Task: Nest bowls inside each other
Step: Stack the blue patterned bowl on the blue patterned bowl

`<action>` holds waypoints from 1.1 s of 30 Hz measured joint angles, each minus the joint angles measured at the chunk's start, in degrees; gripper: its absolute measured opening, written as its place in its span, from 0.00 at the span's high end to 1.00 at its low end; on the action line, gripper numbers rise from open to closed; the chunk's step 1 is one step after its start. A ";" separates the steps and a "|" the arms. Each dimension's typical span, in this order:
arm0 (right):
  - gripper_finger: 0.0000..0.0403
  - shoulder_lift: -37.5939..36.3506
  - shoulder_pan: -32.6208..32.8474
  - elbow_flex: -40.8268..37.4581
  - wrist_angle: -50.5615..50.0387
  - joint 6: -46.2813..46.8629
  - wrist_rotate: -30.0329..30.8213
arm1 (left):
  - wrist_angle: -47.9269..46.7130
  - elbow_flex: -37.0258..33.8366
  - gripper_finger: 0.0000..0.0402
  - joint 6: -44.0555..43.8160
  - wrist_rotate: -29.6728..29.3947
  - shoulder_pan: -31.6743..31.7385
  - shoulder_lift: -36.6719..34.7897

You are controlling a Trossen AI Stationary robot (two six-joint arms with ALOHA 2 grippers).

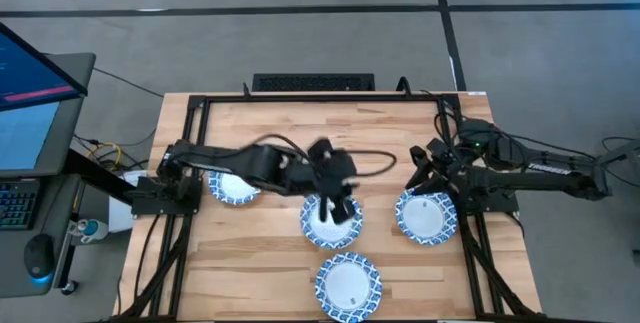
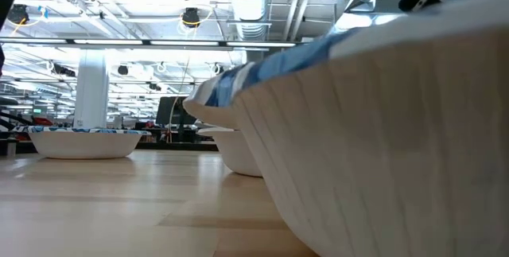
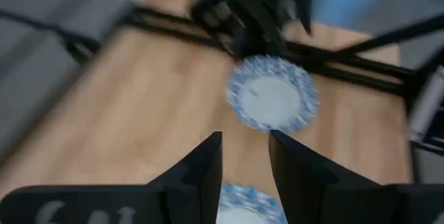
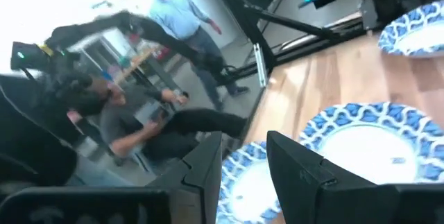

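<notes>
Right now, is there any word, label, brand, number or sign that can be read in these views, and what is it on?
None can be read.
Monitor beside the table: lit screen, content too small to read.
Keyboard below it: keys too small to read.
Left hand: pale marks on its mount, too blurred to read.
Bowls: blue-and-white pattern only, no lettering.

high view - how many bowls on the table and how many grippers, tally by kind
bowls: 4, at
grippers: 2, left gripper over the middle bowl, right gripper
total: 6
</notes>
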 joint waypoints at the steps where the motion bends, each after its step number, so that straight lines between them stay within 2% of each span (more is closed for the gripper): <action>1: 0.66 -0.28 0.00 0.02 0.36 2.21 -0.02 | -0.31 1.86 0.73 1.90 -1.95 0.02 -0.09; 4: 0.66 -0.59 0.02 0.02 0.37 7.42 -0.07 | -1.60 5.40 0.73 5.78 -6.45 0.15 -0.11; 6: 0.66 -0.58 0.01 0.02 0.32 8.89 0.01 | 0.08 4.34 0.73 6.43 -7.16 0.49 -1.25; 15: 0.66 -0.40 0.02 0.02 -0.13 11.13 1.51 | -1.80 4.11 0.73 -2.98 -1.73 1.07 -5.38; 23: 0.66 -0.40 0.08 0.02 -0.17 11.13 2.78 | -13.53 4.07 0.73 0.90 2.86 0.57 -6.59; 27: 0.67 -0.40 0.55 0.02 -0.23 11.52 2.73 | -21.25 4.11 0.73 -5.68 -5.89 0.50 -7.30; 31: 0.67 0.22 0.48 0.02 -0.60 7.85 -0.13 | -28.44 4.08 0.73 -10.80 -8.56 0.09 -9.05; 33: 0.67 0.49 0.50 0.02 -0.88 5.72 -1.25 | -28.94 4.08 0.73 -11.70 -10.41 -0.98 -10.69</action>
